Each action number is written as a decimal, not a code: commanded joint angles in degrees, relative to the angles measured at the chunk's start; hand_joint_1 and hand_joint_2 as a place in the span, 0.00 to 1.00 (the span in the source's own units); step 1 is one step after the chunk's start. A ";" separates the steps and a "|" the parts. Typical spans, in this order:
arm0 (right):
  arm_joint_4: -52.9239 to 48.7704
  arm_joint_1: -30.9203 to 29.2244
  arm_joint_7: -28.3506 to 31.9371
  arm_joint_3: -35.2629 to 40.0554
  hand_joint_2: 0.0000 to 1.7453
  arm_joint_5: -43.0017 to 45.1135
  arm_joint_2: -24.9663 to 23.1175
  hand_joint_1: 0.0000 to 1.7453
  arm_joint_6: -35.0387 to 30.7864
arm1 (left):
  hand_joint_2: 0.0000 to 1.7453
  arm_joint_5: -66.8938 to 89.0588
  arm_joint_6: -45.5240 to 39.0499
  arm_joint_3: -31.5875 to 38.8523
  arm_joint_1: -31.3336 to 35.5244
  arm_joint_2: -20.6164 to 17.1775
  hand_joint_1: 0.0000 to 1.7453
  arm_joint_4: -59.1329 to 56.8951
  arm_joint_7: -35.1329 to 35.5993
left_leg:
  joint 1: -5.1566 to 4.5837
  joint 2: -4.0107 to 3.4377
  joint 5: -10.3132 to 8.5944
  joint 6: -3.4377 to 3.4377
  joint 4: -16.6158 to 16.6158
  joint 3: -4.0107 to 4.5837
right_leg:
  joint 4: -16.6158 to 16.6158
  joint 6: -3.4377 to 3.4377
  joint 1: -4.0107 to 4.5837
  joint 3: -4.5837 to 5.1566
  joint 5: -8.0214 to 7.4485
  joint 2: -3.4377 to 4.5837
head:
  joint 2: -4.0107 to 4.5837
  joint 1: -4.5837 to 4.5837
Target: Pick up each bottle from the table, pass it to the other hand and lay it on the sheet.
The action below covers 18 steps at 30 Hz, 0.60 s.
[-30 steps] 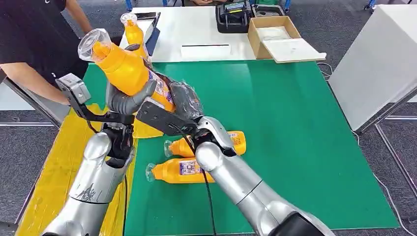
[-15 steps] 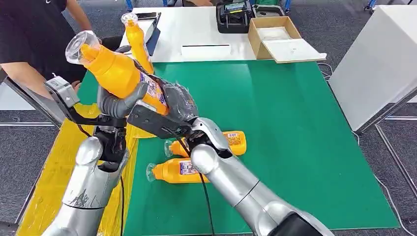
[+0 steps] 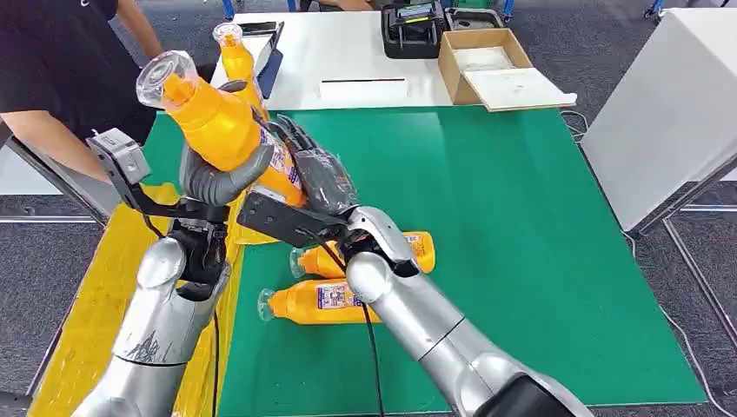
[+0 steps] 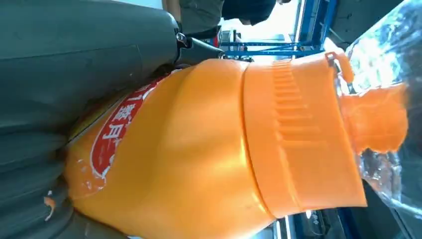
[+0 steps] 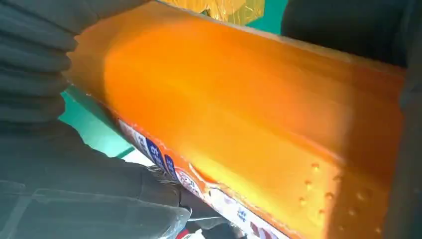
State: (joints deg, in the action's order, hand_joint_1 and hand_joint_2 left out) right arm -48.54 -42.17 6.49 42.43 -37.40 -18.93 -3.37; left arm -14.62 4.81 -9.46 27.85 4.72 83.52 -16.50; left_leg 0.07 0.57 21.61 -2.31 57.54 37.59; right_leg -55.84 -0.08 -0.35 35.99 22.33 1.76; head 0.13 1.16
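**Handover in mid-air, my right hand letting go of the bottle**

Since half a second ago the bottle has swung back up and a little toward my right, its cap end raised again; both arms moved with it.

My left hand [image 3: 222,178] wraps its grey fingers around the middle of the orange plastic bottle with a clear cap [image 3: 217,122]. My right hand [image 3: 317,178] is opening its dark fingers along the bottle's lower, labelled end, leaving it to my left hand. Its long axis slants from my right fingers up and away to the cap, which points beyond my left fingers. The yellow sheet [image 3: 91,304] lies below and outward of my left hand, so that hand is the nearer one to carry the bottle down; I judge my right fingers are letting go for that.

Two more orange bottles [image 3: 317,302] lie on the green mat [image 3: 521,261] beneath my right forearm. Beyond my fingers, an open cardboard box [image 3: 487,61] holds a pale flat sheet or packet.
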 commanded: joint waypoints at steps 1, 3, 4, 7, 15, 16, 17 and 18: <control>-18.38 4.98 0.85 -10.50 0.00 3.31 10.72 0.00 3.64 | 1.00 3.83 -1.36 1.40 3.02 -2.49 1.00 -5.70 -1.85 | 0.02 0.37 0.08 0.14 0.04 -0.29 | 0.01 0.02 0.05 -0.46 0.19 -0.58 | 0.00 0.00; -24.48 8.20 0.89 -13.72 0.00 3.43 13.41 0.00 4.56 | 1.00 3.83 -0.82 2.19 3.77 -3.00 1.00 -7.80 -2.57 | 0.01 0.44 0.11 0.15 0.06 -0.35 | 0.01 0.04 0.05 -0.56 0.23 -0.70 | 0.00 -0.02; -25.73 9.07 0.86 -14.38 0.00 3.04 14.14 0.00 4.62 | 1.00 4.19 -0.83 2.21 3.91 -3.28 1.00 -8.14 -2.80 | -0.01 0.38 0.09 0.14 0.03 -0.32 | 0.01 0.03 0.02 -0.50 0.20 -0.61 | 0.00 -0.04; -32.42 13.99 0.78 -16.87 0.00 0.67 16.56 0.00 4.46 | 1.00 12.78 -7.02 2.74 3.72 -5.33 1.00 -7.85 -4.48 | -0.01 0.44 0.10 0.16 0.02 -0.36 | 0.04 0.02 0.03 -0.57 0.22 -0.70 | 0.00 -0.02; -43.15 20.70 1.16 -19.50 0.00 0.55 20.87 0.00 5.51 | 1.00 28.58 -14.81 5.93 2.23 -8.79 1.00 -4.34 -4.11 | -0.04 0.25 0.24 0.21 0.09 -0.36 | -0.08 -0.04 -0.01 -0.49 0.30 -0.47 | 0.00 -0.02; -43.15 20.70 1.16 -19.50 0.00 0.55 20.87 0.00 5.51 | 1.00 28.58 -14.81 5.93 2.23 -8.79 1.00 -4.34 -4.11 | -0.03 0.12 0.07 0.09 0.01 -0.06 | 0.01 -0.02 -0.02 -0.15 0.07 -0.20 | 0.00 0.00; -42.83 20.46 1.04 -19.22 0.00 0.26 21.00 0.00 5.57 | 1.00 32.19 -16.69 5.26 2.40 -9.10 1.00 -4.69 -3.96 | -0.05 0.16 0.11 0.12 0.04 -0.15 | -0.04 -0.02 -0.04 -0.24 0.14 -0.29 | 0.00 0.00; -44.00 21.33 0.78 -19.32 0.00 0.17 22.62 0.00 5.38 | 1.00 39.77 -20.88 4.44 2.82 -10.49 1.00 -5.83 -2.77 | -0.04 0.12 0.17 0.16 0.08 -0.24 | -0.07 -0.03 -0.02 -0.33 0.18 -0.29 | 0.00 0.00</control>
State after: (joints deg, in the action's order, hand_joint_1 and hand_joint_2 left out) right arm -86.13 -23.04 7.58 24.42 -36.89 -1.66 1.53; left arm 13.46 -10.08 -4.96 28.60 -2.66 80.70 -20.79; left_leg 0.06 0.61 21.65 -2.32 57.54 37.64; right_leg -55.82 -0.08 -0.37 36.00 22.34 1.74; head 0.13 1.16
